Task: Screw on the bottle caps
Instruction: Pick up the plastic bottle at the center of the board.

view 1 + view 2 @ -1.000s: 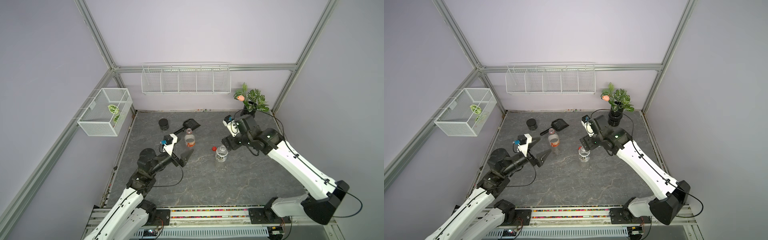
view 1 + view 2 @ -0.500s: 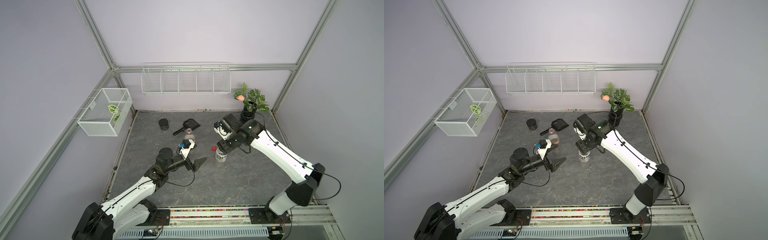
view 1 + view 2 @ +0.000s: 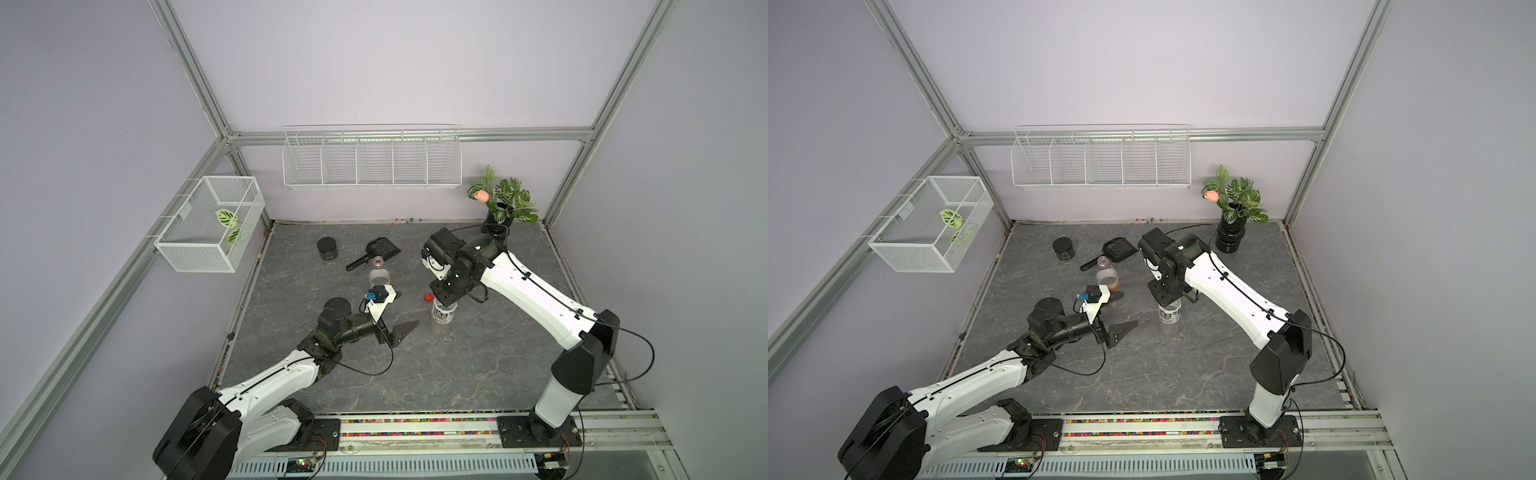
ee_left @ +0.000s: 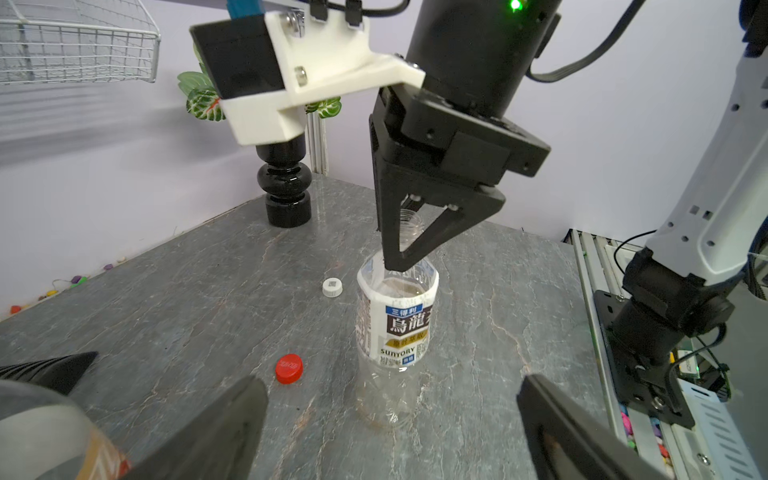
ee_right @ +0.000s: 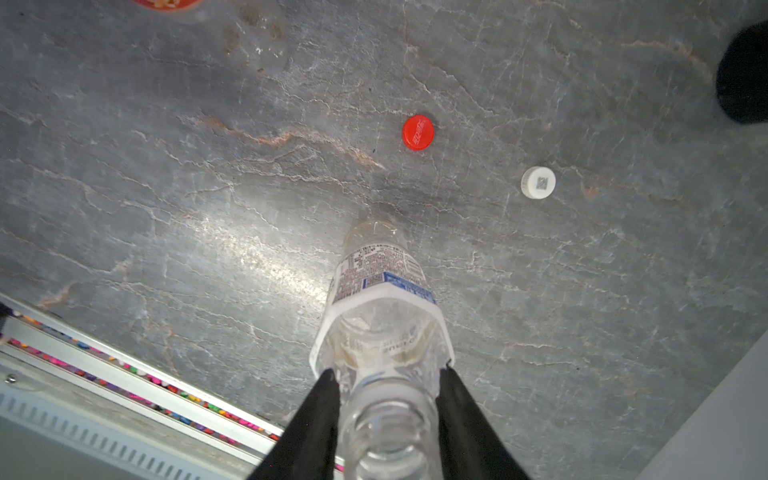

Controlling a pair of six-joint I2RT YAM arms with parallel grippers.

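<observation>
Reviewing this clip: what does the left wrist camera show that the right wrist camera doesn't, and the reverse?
Left wrist only: the right gripper seen from outside at the top of the short bottle, the black vase, the wire basket on the wall, and the left gripper standing wide open.

Right wrist only: a look straight down the bottle's uncapped neck, with a black finger on each side; whether they press it is unclear.

Both: the short bottle upright on the grey table, with the red cap and white cap lying loose nearby.
</observation>
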